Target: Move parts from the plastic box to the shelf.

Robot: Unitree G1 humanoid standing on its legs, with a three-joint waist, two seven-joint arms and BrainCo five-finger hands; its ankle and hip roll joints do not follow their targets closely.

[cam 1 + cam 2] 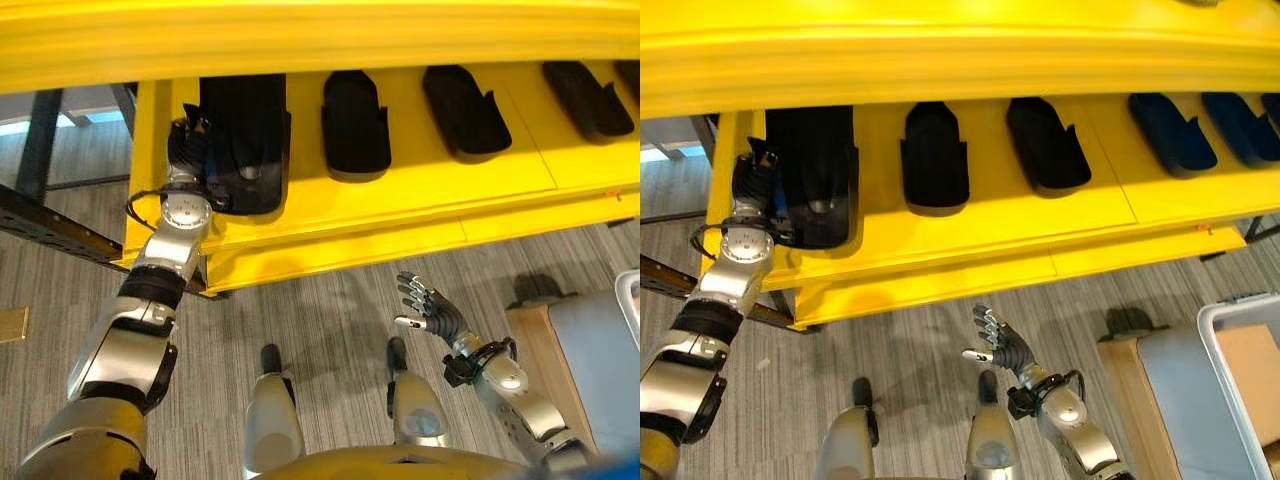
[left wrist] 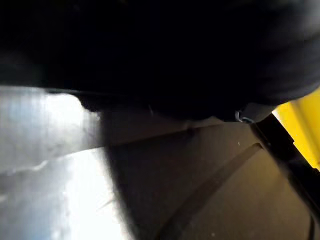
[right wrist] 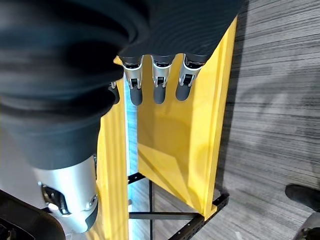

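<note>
A yellow shelf (image 1: 430,195) holds a row of black moulded parts. My left hand (image 1: 186,150) is raised to the shelf's left end and lies against the left side of the largest black part (image 1: 245,140), which it holds just above the shelf. The left wrist view shows that part's dark surface (image 2: 225,190) from very close. My right hand (image 1: 1002,346) hangs low over the carpet in front of the shelf, open and holding nothing, its fingers (image 3: 158,86) straight. The plastic box (image 1: 1218,335) with a pale rim stands at the far right.
Further black parts (image 1: 355,125) (image 1: 465,110) (image 1: 1170,130) lie spaced along the shelf to the right. A yellow upper shelf edge (image 1: 320,40) overhangs the row. A black metal frame (image 1: 50,225) runs at the left. A wooden stand (image 1: 1122,375) is beside the box.
</note>
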